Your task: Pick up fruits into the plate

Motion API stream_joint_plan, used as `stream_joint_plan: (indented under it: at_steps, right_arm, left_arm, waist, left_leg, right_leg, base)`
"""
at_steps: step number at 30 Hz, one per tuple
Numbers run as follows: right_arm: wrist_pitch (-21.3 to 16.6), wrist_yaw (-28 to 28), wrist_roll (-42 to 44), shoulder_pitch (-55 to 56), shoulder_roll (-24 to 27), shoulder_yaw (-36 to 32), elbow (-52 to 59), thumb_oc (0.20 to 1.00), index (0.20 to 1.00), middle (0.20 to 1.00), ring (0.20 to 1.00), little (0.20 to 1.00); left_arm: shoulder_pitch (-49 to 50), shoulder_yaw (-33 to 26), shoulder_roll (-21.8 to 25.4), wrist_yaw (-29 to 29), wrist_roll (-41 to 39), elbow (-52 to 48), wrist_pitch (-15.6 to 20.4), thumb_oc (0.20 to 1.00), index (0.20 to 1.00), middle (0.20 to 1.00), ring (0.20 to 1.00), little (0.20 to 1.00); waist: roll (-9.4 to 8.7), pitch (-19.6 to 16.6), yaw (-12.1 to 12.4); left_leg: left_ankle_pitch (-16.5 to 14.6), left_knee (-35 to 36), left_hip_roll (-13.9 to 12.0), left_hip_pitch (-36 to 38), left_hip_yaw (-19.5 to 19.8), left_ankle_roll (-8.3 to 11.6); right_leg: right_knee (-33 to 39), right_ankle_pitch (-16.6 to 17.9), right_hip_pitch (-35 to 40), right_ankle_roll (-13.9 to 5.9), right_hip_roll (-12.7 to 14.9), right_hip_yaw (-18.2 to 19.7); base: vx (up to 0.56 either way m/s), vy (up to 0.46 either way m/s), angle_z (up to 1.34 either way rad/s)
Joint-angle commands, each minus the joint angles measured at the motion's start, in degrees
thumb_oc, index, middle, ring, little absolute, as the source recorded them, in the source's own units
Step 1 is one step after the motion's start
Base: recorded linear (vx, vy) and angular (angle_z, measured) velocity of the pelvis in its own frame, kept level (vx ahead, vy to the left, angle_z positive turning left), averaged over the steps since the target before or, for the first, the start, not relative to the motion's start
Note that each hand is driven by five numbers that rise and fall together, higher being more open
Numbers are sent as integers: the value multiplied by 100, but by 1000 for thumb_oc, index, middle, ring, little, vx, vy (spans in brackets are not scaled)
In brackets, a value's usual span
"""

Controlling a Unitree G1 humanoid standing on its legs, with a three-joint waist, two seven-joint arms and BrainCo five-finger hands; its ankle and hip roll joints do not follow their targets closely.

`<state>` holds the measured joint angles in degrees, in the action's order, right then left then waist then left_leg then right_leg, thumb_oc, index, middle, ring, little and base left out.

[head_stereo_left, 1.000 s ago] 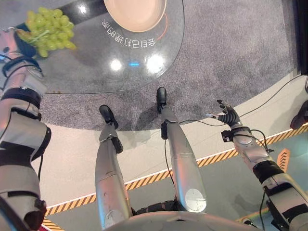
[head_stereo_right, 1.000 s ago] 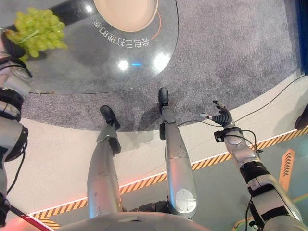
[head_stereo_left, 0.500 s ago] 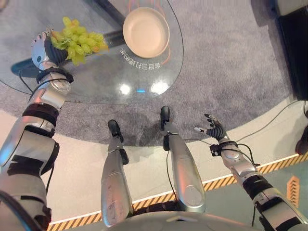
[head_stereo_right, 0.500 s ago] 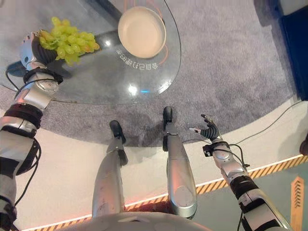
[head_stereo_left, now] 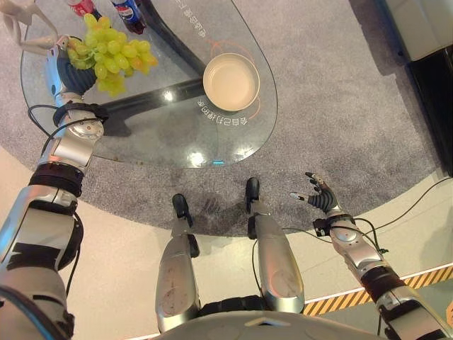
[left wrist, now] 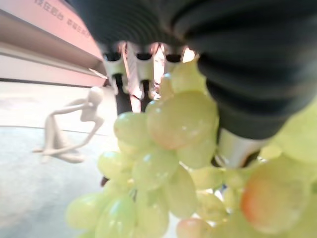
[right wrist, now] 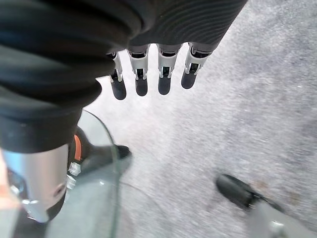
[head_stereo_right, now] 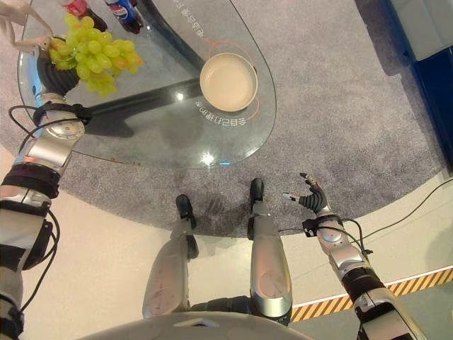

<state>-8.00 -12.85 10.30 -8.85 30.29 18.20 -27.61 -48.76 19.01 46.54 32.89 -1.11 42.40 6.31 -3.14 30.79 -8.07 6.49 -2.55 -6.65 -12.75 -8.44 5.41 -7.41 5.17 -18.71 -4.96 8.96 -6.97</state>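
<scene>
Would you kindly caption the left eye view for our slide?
Left hand holds green grapes above the glass table, beside an empty plate.

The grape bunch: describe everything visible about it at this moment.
The grape bunch is a loose cluster of pale green grapes, a few tinged orange-pink, smooth and glossy. The left hand is curled round it from the robot's left side, holding it above the far left part of the glass table. It sits well left of the plate, not yet in it. In the left wrist view the grapes hang against the hand's dark cover.

one grape bunch (head_stereo_left: 117,55), one plate (head_stereo_left: 231,81), two bottles (head_stereo_left: 129,14), one figurine (left wrist: 69,131)
</scene>
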Motion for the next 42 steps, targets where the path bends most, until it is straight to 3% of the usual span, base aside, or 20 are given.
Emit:
stream_joint_plan:
  at_steps: [1, 8, 16, 18, 28, 34, 42]
  right_arm:
    - [-450, 80, -38, 261, 229, -357, 489, 1000, 1000, 1000, 1000, 1000]
    - [-496, 886, -226, 141, 519, -714, 1389, 1000, 1000, 1000, 1000, 1000]
    - [287, 2194, 110, -649, 872, -521, 2462, 1000, 1000, 1000, 1000, 1000]
    - [506, 2280, 127, -973, 789, -281, 2635, 1000, 1000, 1000, 1000, 1000]
    - [1201, 2360, 424, -2022, 152, 625, 3455, 1000, 1000, 1000, 1000, 1000]
    - [1651, 2121, 593, -2257, -178, 1000, 3662, 1000, 1000, 1000, 1000, 1000]
    - [1951, 1778, 801, -2453, -449, 1300, 3670, 1000, 1000, 1000, 1000, 1000]
  left_arm:
    - [366, -409, 227, -88, -78, -422, 526, 200, 200, 200, 200, 200]
    - [1553, -566, -6, -552, 320, -1389, 592, 200, 200, 200, 200, 200]
    - [2333, -462, -229, -1356, 1009, -2177, 360, 200, 200, 200, 200, 200]
    - [2297, -354, -260, -1506, 1112, -2184, 304, 200, 200, 200, 200, 200]
    - [2244, -56, -378, -1712, 1480, -2472, 7, 200, 200, 200, 200, 200]
    - [2233, 101, -542, -1659, 1700, -2612, -205, 200, 200, 200, 200, 200]
    - [2205, 324, -744, -1391, 2051, -2731, -476, 200, 200, 200, 200, 200]
  waist:
    - [170, -704, -18]
    - [190, -1372, 138]
    - [230, -2107, 401]
    - [238, -2234, 460]
    - [260, -2490, 689]
    - [254, -2544, 756]
    - [251, -2579, 794]
  left_leg:
    - [-897, -434, 371, -77, -214, -50]
    - [-901, -62, 311, 665, -127, -38]
    - [-947, 126, 250, 1311, -11, -33]
    - [-952, 184, 239, 1451, 9, -39]
    - [-927, 401, 116, 1788, 66, 10]
    - [-936, 404, 86, 1839, 54, 14]
    - [-959, 448, 63, 1914, 35, 12]
  right_leg:
    - [-40, -700, 345, -139, -109, 48]
    - [354, -644, 1154, -233, -32, -82]
    - [488, -709, 1856, -223, -48, -226]
    - [560, -712, 2023, -223, -51, -245]
    - [791, -714, 2431, -252, 0, -371]
    - [811, -733, 2503, -252, 12, -403]
    - [885, -726, 2577, -272, 34, -406]
  base:
    - [71, -43, 1]
    - [107, -48, 0]
    - [145, -41, 1]
    - [77, -37, 4]
    - [5, -14, 3]
    - [-7, -9, 4]
    - [-4, -1, 0]
